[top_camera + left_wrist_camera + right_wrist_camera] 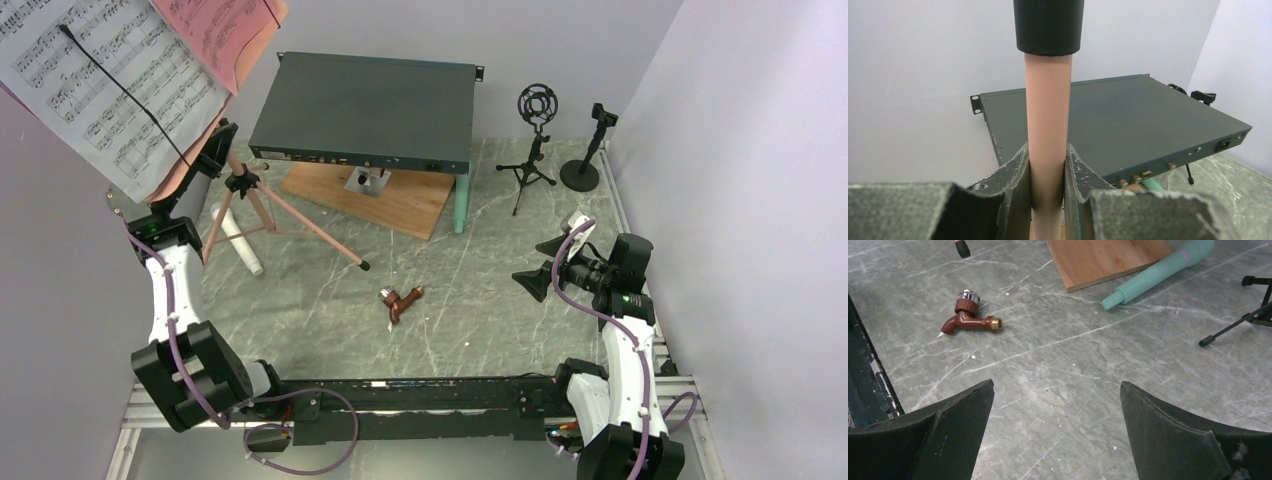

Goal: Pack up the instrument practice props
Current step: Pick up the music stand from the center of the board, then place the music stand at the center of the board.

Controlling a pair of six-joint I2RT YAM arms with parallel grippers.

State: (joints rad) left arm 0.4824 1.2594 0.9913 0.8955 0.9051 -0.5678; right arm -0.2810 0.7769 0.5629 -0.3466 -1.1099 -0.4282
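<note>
The music stand holds white sheet-music pages [105, 85] and red-tinted pages [225, 30] at the top left, above its pink tripod legs [270, 205]. My left gripper [222, 140] is shut on the stand's pink pole [1048, 125], just below a black collar [1049, 25]. A white microphone [238, 240] lies by the tripod. A mint microphone [1158, 270] lies half under the dark grey box [365, 110]. Two black mic mounts [535, 135] [593, 150] stand at the back right. My right gripper [1057, 390] hangs open over bare table, holding nothing.
A wooden board [1103, 257] lies under the grey box. A small brown tap-shaped piece [968, 320] rests mid-table. A thin leg of one mount's tripod [1233, 327] reaches toward the right gripper. Walls close in on the left, back and right.
</note>
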